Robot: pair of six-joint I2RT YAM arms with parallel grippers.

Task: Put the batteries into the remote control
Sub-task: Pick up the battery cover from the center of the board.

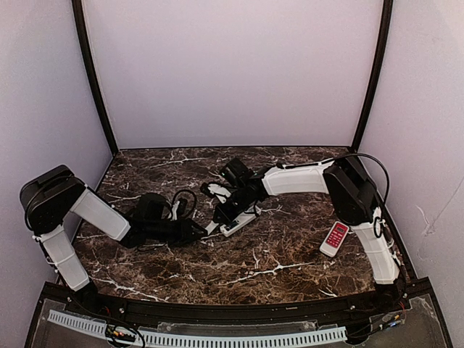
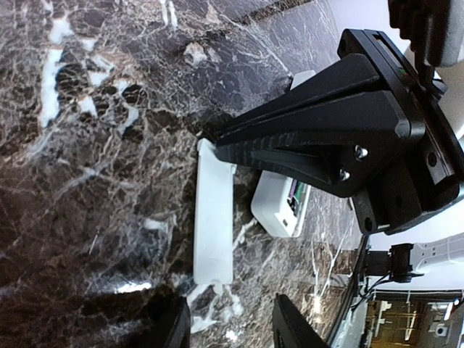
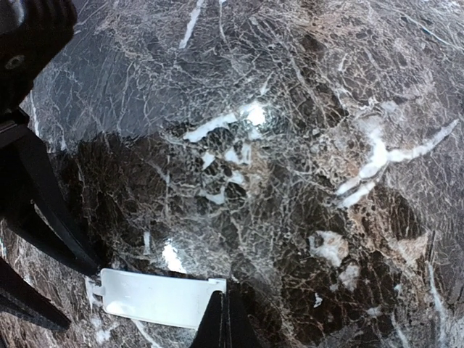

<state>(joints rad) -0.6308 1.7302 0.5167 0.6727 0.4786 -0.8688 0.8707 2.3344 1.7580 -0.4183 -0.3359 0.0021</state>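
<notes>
Plainly the job is at a late stage, to judge by how things lie. The remote control (image 2: 275, 209) lies near the middle of the dark marbled counter (image 1: 290, 268). Its thin white cover piece (image 2: 214, 217) lies flat on the stone just beside it, not on it, so the compartment looks to be open. A bit of green and pink shows at the remote's near end in the left wrist view, but I cannot tell what that is. Loose batteries I cannot make out in any view, neither on the counter nor in a tool, and whether any cell is seated is not shown. The left tool (image 2: 228, 330) stands wide, its fingers on either side of one end of the cover and gripping nothing. The right tool (image 3: 221, 308) is drawn narrow, fingers together, its tip touching the cover's other end; whether it nips the edge or only presses on it I cannot tell. A shorter red-and-white remote (image 1: 335, 238) sits well apart to the right and has no part in this. As I judge it, little of the work is left: only closing the cover.
</notes>
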